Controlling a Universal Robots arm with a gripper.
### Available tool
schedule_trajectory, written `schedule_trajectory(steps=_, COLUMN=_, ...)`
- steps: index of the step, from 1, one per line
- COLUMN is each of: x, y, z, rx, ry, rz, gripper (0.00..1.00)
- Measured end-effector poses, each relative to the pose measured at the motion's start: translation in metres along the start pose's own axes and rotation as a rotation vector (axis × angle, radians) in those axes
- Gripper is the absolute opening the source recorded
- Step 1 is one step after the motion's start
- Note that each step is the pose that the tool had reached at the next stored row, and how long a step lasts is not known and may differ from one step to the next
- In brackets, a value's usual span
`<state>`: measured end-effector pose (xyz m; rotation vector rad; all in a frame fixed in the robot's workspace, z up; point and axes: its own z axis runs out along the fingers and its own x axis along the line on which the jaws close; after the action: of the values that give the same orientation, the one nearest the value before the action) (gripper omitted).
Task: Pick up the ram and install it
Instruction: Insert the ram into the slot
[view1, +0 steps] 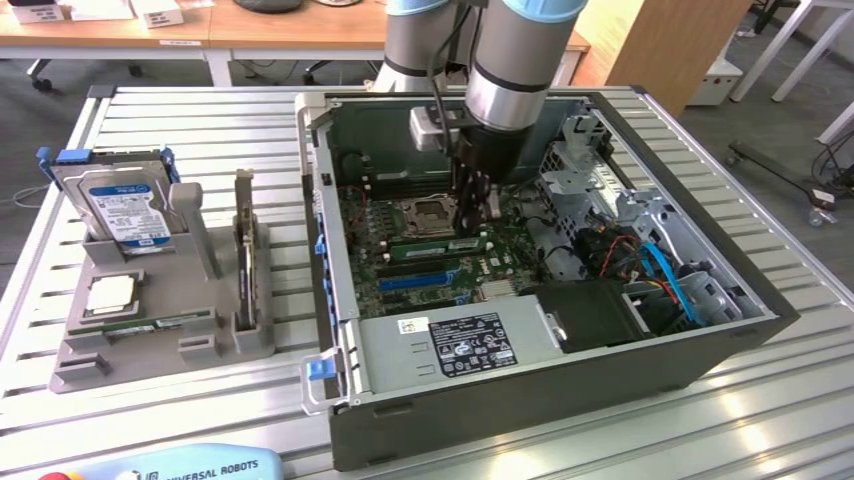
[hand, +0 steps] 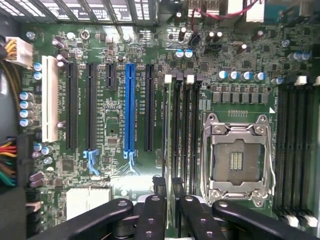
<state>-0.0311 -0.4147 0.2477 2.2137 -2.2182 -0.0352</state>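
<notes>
**Figure. Installing the ram: the module at the memory slots.** The open computer case (view1: 534, 400) lies on the slatted table (view1: 200, 130), filling the half toward the exterior view's right edge. The arm (view1: 514, 70) reaches down into the case near its middle. The gripper (view1: 470, 222) hangs over the motherboard (hand: 110, 130) with its jaws slightly open above the ram (view1: 430, 244).

In the wrist view the ram (hand: 173, 150) is seen edge-on, as a thin green strip. It runs between the dark fingers (hand: 150, 217) and lies in line with the bank of memory slots (hand: 192, 130), just beside the empty processor socket (hand: 236, 160).

Near the table's edge at the exterior view's left stands a grey fixture (view1: 80, 370). It holds the hard drive (view1: 123, 205) upright, with the square processor chip (view1: 112, 291) lying flat in front of it.

*Progress.* The pick-up appears complete, since the module is standing in a slot and well away from the fixture. It has been brought to the slots and lined up with them. Whether its lower edge is fully down in the slot, or the end latches have closed, cannot be told. The grip has been released, but seating cannot be confirmed and the installation is not yet judged finished.
</notes>
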Motion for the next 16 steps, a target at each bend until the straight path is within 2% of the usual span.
schedule_trajectory(steps=9, x=0.000, y=0.0004, z=-0.0231, rx=0.0001, ry=0.0027, rz=0.000, gripper=0.19)
schedule_trajectory(steps=16, x=0.000, y=0.0006, z=-0.0365, rx=0.0001, ry=0.0042, rz=0.000, gripper=0.19)
